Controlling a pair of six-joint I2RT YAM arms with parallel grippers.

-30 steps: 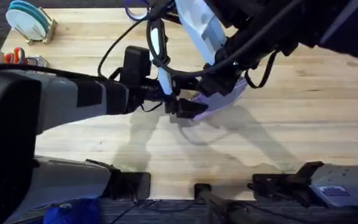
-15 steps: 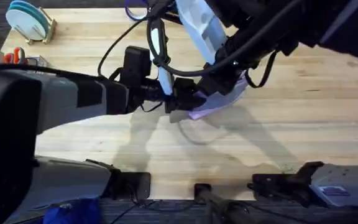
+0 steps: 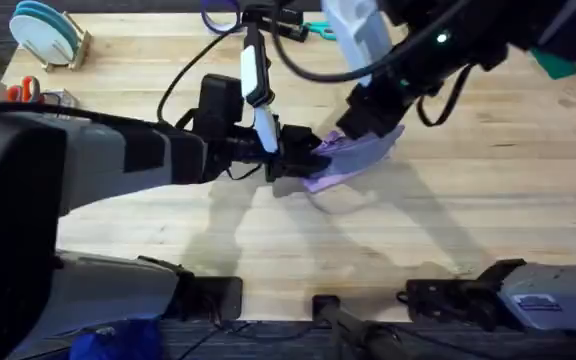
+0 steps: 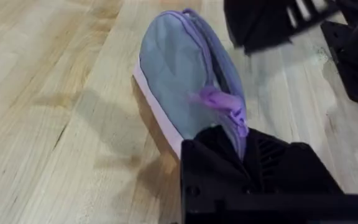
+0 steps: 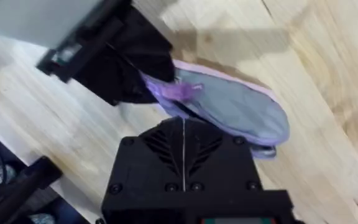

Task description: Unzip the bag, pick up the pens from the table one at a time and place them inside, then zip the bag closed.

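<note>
While the left pincer [image 4: 241, 146] clamps one end of the bag [image 3: 353, 160] above the worktop [image 3: 488, 190], the right pincer is shut; keep the fabric taut and draw along the zipper line.

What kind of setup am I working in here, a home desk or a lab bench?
Likely a lab workbench: a bare wooden plank table, loose cabling by the arms, and props set around its edge, such as blue plates in a rack and orange-handled scissors.
</note>
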